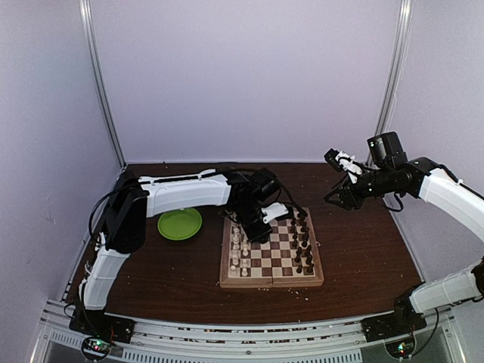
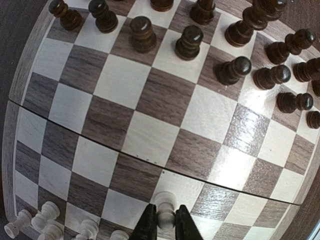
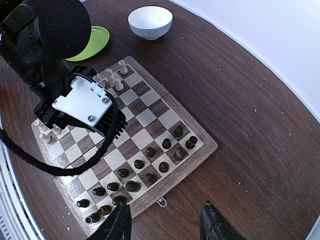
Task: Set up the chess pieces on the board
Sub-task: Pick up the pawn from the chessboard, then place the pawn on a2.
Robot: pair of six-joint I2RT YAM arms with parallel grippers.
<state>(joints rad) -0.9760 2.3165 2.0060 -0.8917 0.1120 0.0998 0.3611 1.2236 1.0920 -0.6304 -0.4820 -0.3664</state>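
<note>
The chequered wooden board [image 1: 271, 257] lies mid-table, also in the left wrist view [image 2: 160, 107] and right wrist view [image 3: 150, 117]. Several dark pieces [image 1: 302, 243] stand along its right side, and show in the wrist views [image 2: 235, 70] [image 3: 150, 177]. Several cream pieces [image 1: 238, 246] stand along its left side [image 3: 115, 80]. My left gripper [image 2: 165, 225] is low over the board's left part, shut on a cream pawn [image 2: 165, 202] that stands on a light square. My right gripper [image 3: 165, 222] is open and empty, held high to the right of the board.
A round green plate [image 1: 180, 224] lies left of the board. A white bowl [image 3: 150, 22] stands at the back of the table. Pale crumbs dot the dark table [image 1: 363, 249]. White walls enclose the table on three sides.
</note>
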